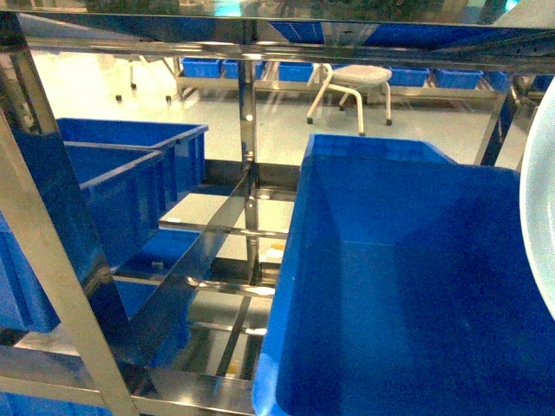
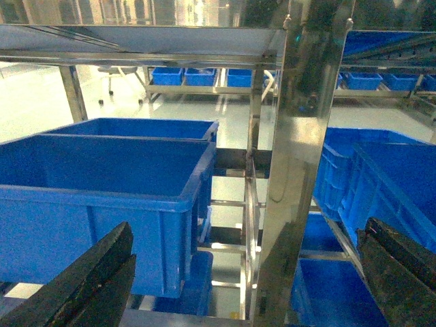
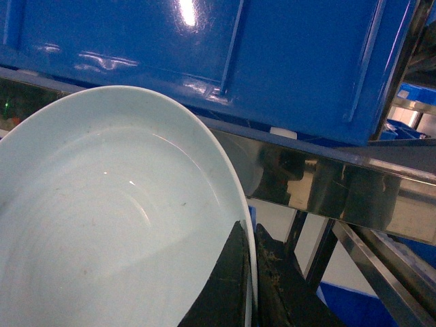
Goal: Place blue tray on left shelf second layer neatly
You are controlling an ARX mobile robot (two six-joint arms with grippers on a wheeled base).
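The blue tray [image 3: 102, 218], a pale round dish with a low rim, fills the lower left of the right wrist view. My right gripper [image 3: 251, 272] is shut on its rim, one finger inside and one outside. In the head view only a sliver of the tray [image 1: 541, 217] shows at the right edge, and the right gripper is out of view there. The left shelf second layer [image 1: 221, 232] is a steel tier with bare cross bars between blue crates. My left gripper [image 2: 248, 231] is open and holds nothing; its dark fingers [image 2: 95, 279] frame the rack's upright [image 2: 300, 170].
A deep blue crate [image 1: 416, 286] sits at the right of the tier and two more crates [image 1: 113, 182] at the left. The tray is just below a blue crate's wall [image 3: 238, 54] and a steel rail [image 3: 340, 191]. A white stool [image 1: 360, 82] stands on the floor behind.
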